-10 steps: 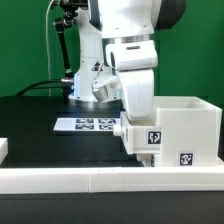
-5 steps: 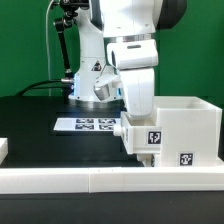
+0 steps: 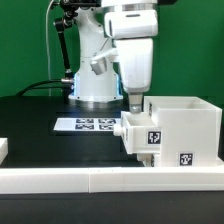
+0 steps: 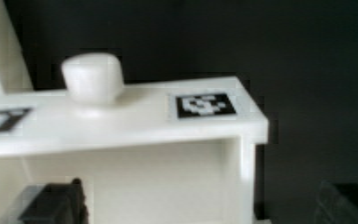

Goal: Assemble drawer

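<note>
The white drawer box (image 3: 186, 126) stands at the exterior view's right, with marker tags on its near face. A drawer with a round white knob (image 3: 120, 128) stands pulled open toward the exterior view's left. The knob also shows in the wrist view (image 4: 91, 74), next to a tag on the drawer front (image 4: 208, 104). My gripper (image 3: 135, 101) hangs just above the open drawer's far side, clear of it. In the wrist view my gripper (image 4: 201, 204) is open, its dark fingers (image 4: 51, 204) far apart and holding nothing.
The marker board (image 3: 88, 124) lies flat on the black table behind the drawer. A long white rail (image 3: 100, 180) runs along the table's front edge. A small white part (image 3: 3, 148) sits at the far left. The robot base (image 3: 92, 80) stands behind.
My arm has lifted straight up from the open drawer's far side. The gripper, earlier low against that side, now hangs above it. The drawer has not moved.
</note>
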You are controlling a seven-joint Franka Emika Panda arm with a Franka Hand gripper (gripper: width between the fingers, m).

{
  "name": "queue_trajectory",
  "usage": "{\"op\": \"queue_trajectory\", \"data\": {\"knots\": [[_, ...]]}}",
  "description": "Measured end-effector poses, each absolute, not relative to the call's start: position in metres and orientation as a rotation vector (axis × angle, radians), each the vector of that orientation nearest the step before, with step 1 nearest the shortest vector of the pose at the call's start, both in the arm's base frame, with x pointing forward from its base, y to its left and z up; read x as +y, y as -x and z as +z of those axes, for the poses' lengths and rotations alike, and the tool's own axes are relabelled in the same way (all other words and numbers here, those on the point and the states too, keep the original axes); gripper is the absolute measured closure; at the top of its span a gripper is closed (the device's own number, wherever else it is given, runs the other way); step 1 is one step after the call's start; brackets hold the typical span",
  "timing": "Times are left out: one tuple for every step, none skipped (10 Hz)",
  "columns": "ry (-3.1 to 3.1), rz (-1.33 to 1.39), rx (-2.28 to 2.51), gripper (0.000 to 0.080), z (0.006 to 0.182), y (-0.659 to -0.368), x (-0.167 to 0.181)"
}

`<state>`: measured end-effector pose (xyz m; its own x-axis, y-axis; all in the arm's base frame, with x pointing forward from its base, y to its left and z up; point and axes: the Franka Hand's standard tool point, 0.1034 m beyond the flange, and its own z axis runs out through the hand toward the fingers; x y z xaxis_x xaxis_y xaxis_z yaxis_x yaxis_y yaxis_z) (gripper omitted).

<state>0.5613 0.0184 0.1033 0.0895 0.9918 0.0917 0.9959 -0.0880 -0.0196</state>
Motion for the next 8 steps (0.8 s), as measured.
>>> {"op": "queue_trajectory", "data": {"knots": [[2.261, -0.082, -2.069, 0.015, 0.106, -0.565, 0.011], [2.267, -0.08, -2.064, 0.015, 0.111, -0.57, 0.003], [2.251, -0.089, -2.089, 0.015, 0.113, -0.576, -0.006], [2.261, -0.087, -2.074, 0.015, 0.111, -0.575, -0.006], [2.259, -0.086, -2.075, 0.015, 0.111, -0.575, -0.005], [2.258, -0.083, -2.071, 0.015, 0.108, -0.574, -0.007], [2.201, -0.077, -2.107, 0.015, 0.097, -0.571, -0.012], [2.182, -0.084, -2.118, 0.015, 0.09, -0.578, -0.014]]}}
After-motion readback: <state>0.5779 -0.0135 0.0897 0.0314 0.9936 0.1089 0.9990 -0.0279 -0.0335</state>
